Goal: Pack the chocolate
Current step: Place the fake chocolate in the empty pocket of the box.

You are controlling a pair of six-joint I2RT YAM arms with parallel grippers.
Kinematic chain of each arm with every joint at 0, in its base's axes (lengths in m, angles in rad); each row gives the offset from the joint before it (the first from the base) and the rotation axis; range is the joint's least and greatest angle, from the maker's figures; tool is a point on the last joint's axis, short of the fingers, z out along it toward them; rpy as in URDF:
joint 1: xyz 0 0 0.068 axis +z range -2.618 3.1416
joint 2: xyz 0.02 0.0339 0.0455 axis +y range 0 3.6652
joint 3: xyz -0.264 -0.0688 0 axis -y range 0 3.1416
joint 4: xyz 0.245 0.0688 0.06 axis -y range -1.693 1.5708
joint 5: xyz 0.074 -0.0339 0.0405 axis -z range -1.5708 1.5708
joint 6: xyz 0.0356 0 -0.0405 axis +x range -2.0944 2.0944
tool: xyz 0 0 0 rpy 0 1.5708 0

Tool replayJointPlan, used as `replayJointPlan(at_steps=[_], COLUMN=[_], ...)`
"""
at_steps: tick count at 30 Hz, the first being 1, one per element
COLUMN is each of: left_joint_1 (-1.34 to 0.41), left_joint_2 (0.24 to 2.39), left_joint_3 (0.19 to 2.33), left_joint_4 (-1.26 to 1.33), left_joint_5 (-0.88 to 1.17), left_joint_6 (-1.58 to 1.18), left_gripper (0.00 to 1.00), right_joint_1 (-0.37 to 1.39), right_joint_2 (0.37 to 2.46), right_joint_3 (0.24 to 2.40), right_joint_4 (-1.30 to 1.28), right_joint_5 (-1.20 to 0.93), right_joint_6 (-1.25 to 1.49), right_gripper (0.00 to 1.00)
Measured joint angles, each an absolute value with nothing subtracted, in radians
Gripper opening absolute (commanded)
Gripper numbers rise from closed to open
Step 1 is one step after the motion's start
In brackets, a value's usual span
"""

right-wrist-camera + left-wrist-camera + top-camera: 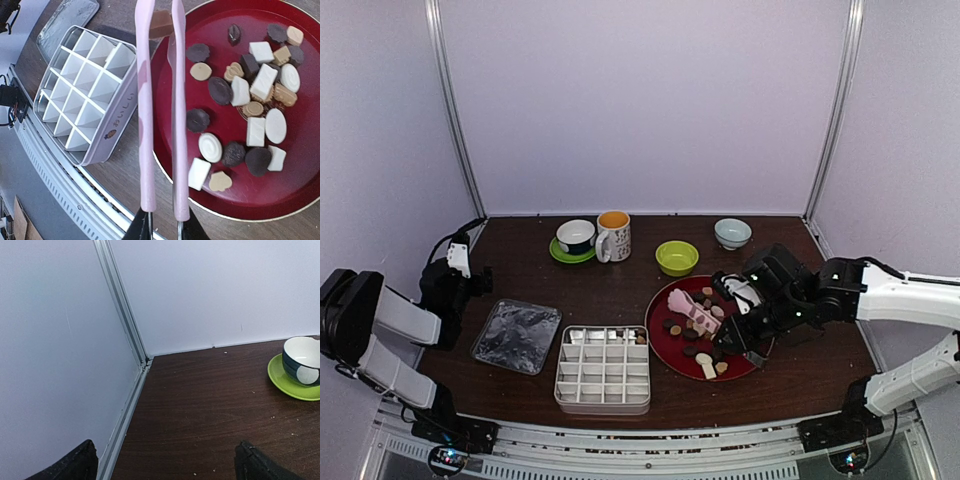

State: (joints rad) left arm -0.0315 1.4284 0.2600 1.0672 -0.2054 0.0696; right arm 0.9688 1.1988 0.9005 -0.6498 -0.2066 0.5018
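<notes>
Top: shows right jaws clenched on pink tongs [695, 312] above chocolate [706, 366] on a red plate [660, 305], 3 o'clock of the divided box [603, 368]. Left wrist: shows left jaws released, idle. Right wrist: shows one brown piece [161, 24] pinched at 12 o'clock; next, probably, a carry to a 10 o'clock cell.

Lettering on the divided box [120, 107] and print on the mug [614, 238] are illegible.
</notes>
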Motion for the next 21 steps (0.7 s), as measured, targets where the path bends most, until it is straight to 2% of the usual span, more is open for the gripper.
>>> replayJointPlan(at_steps=[9,21], left_joint_1=[-0.031,-0.031], left_joint_2=[1.428,1.428], left_joint_3=[0.260,0.260], left_joint_4=[1.067,1.067], left_joint_5=[-0.205,-0.205], left_joint_6=[0.070,0.070], left_gripper=[0.98,0.98], right_joint_1=[1.024,1.071], right_joint_2=[1.383,1.587], right_joint_3=[0.968,1.098], right_joint_4=[-0.493,-0.406], right_joint_5=[-0.221,-0.228], right_joint_6=[0.503,0.482], right_gripper=[0.18,0.17])
